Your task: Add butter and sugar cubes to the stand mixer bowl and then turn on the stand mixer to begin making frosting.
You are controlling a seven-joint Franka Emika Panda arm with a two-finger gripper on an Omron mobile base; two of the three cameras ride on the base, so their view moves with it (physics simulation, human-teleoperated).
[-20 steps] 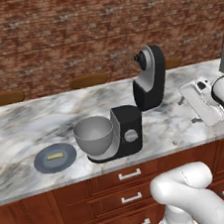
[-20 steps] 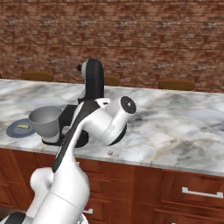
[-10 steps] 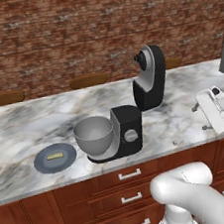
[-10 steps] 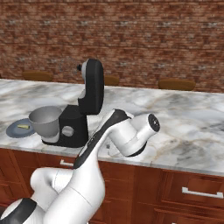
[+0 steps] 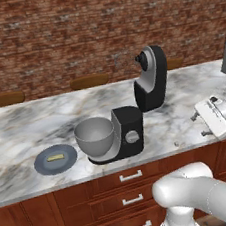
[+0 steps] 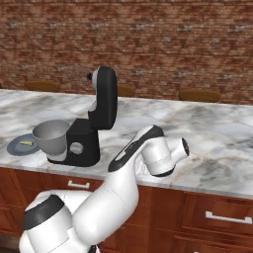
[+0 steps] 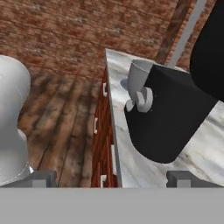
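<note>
Butter (image 5: 54, 157) lying untouched on blue-grey plate (image 5: 44, 166), just left of stand mixer bowl (image 5: 94, 136), apart from it. Bowl seated on stand mixer (image 5: 132, 125), head tilted back, silver knob (image 7: 143, 99) facing counter edge. No sugar cubes made out. Gripper (image 7: 111, 179) well right of mixer, beyond counter edge, looking sideways along cabinet fronts; fingertips (image 7: 178, 178) spread wide, nothing between. Likely first step, reaching for butter: calls for swinging left past mixer, descending over plate, pinching the flat stick.

Grey metal bowl (image 5: 94, 137) — smooth; marble counter (image 5: 31, 128).
</note>
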